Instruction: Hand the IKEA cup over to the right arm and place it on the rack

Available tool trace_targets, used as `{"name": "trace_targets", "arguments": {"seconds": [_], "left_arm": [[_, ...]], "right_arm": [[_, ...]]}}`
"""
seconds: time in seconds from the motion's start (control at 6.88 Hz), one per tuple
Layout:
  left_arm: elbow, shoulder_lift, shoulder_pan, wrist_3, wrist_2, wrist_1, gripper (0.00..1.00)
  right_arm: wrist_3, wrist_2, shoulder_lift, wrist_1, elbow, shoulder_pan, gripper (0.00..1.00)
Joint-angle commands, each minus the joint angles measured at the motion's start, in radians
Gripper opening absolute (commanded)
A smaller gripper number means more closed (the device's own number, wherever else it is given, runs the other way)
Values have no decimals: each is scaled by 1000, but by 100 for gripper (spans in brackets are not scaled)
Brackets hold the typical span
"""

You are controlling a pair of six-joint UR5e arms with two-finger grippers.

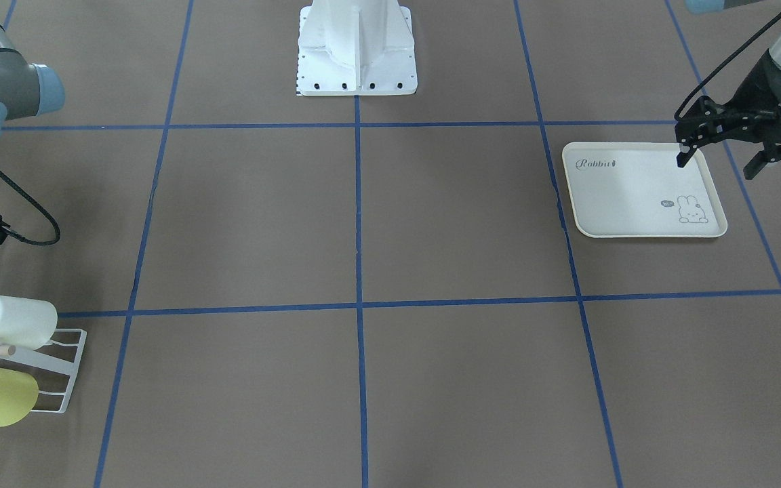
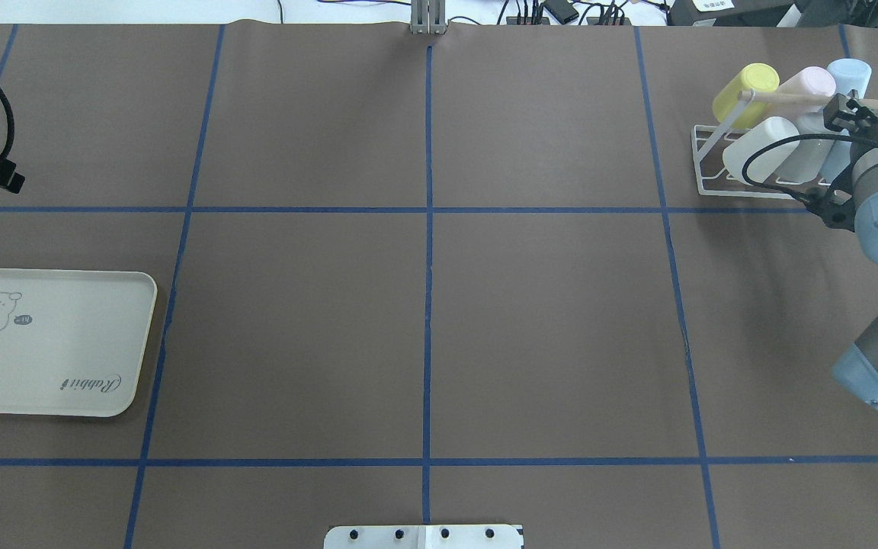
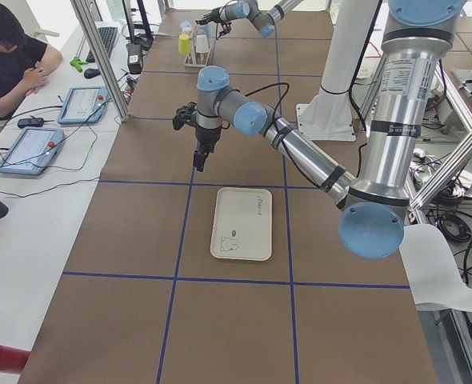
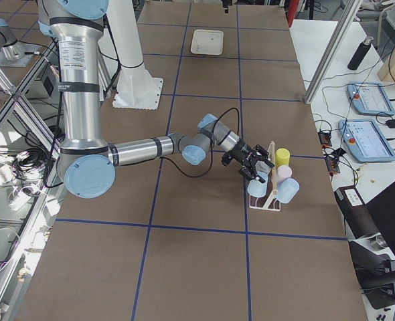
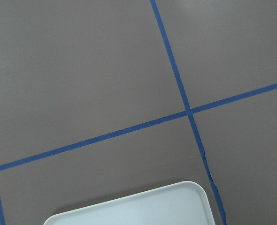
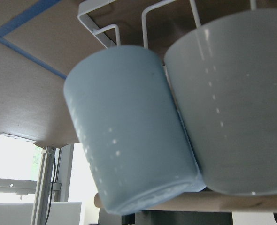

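The pale blue cup [image 6: 129,126] sits on the rack [image 2: 721,192] just ahead of the right gripper [image 4: 255,167], whose fingers are opening, slanting lengthwise from wire base up to the dowel [image 6: 232,202]; the left gripper [image 1: 719,159] hangs spread, empty.

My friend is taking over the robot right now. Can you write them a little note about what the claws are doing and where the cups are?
Left claw: open and empty, hovering beside the rabbit tray.
Right claw: at the rack, very close to a pale blue cup. It is opening.
Things: the tray has no cups on it. The rack holds a yellow cup, a pink cup, a white cup and the blue ones.
Done: the cup looks to be on the rack.
Left: make sure the right claw lets go, then probably back it away gently.
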Motion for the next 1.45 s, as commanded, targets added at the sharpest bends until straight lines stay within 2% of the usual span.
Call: {"name": "trace_targets", "arguments": {"seconds": [0.0,0.29,0.58,0.73,1.02,1.31], "left_arm": [[0,0,0,0,0,0,100],[0,0,0,0,0,-2,100],[0,0,0,0,0,-2,100],[-2,0,-2,0,0,-2,100],[-2,-3,-44,32,2,-2,100],[33,-2,-159,241,5,14,100]], "right_arm": [[0,-2,4,-1,6,0,99],[11,5,24,-4,49,3,99],[96,32,18,-7,104,59,99],[186,131,18,-7,106,119,99],[498,405,9,-12,95,242,99],[801,657,4,-15,57,351,99]]}}
